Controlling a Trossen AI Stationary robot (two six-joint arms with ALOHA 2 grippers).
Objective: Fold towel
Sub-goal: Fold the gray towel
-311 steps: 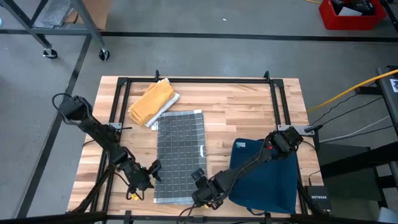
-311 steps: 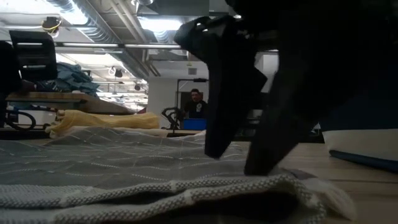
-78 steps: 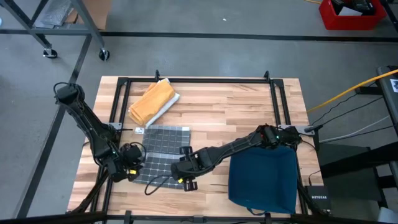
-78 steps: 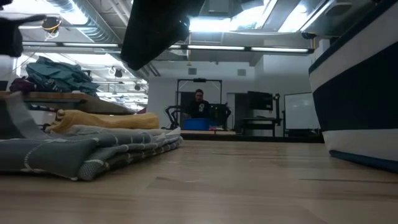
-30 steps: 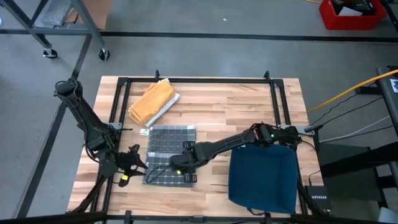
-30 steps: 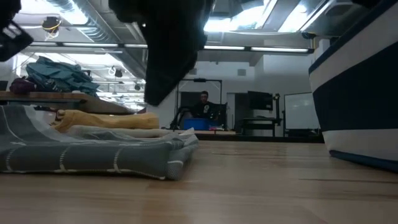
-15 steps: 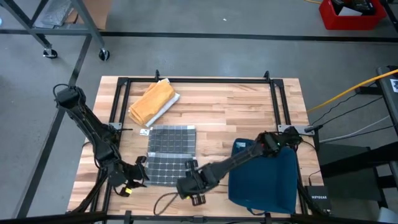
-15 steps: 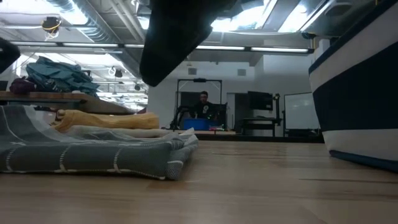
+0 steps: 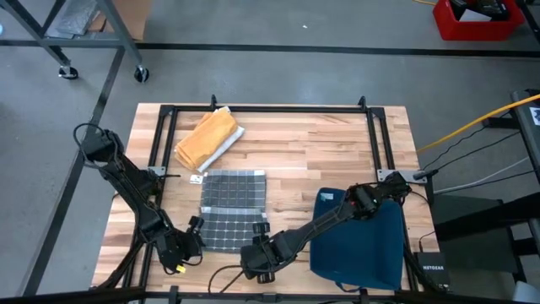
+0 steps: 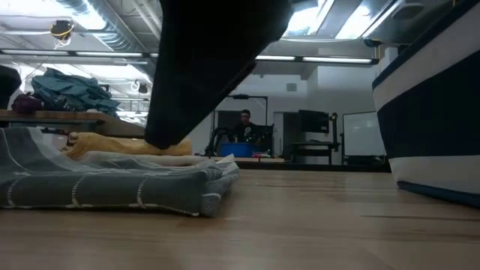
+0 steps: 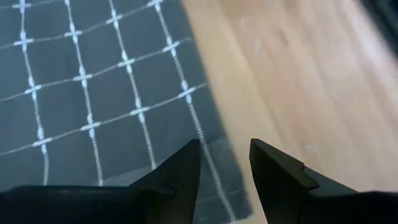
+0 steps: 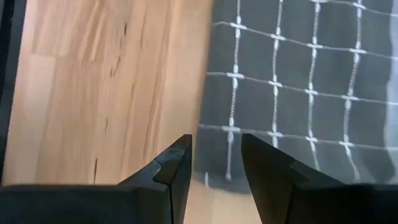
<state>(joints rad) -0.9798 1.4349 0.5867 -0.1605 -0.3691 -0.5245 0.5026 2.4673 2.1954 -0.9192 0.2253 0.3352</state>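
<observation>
Left gripper (image 9: 187, 245) sat near the bench's (image 9: 321, 143) front edge, just off the grey towel's (image 9: 230, 209) front-left corner, fingers (image 11: 180, 171) parted with nothing between them. Right gripper (image 9: 258, 260) hovered at the towel's front-right corner, also parted and empty. Grey towel lay folded, left of the bench's middle. Blue bin (image 9: 359, 241) sat at the front-right corner. Yellow towel (image 9: 207, 137) lay toward the back-left corner.

The folded towel (image 9: 231, 209) lies on the table (image 9: 321, 148) near its front edge, left of middle. A second towel (image 9: 207, 138) sits behind it toward the back left corner. A large bin stands at the front right corner.
</observation>
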